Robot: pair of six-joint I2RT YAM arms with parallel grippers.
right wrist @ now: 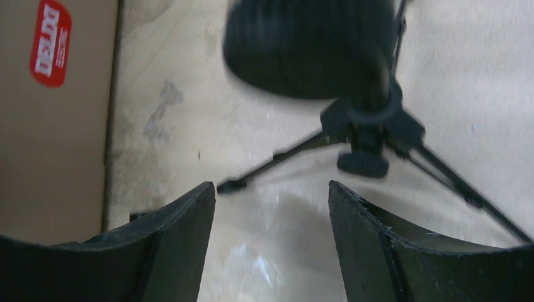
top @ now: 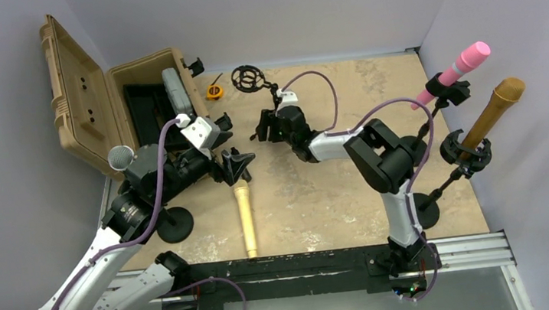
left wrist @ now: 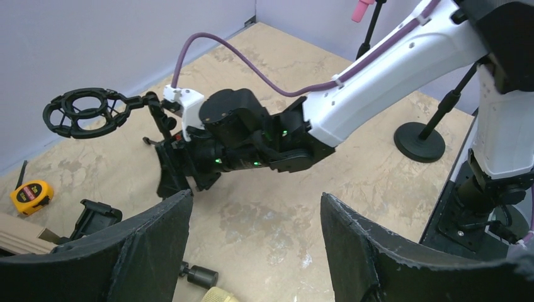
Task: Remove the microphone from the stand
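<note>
Red sticker — white lettering — tan case

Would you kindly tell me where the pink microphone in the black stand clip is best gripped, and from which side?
Grip the pink microphone on its shaft just above the black clip, probably from the table side, closing across its axis. It tilts up toward the right wall, and only a short tail shows below the clip.
</note>
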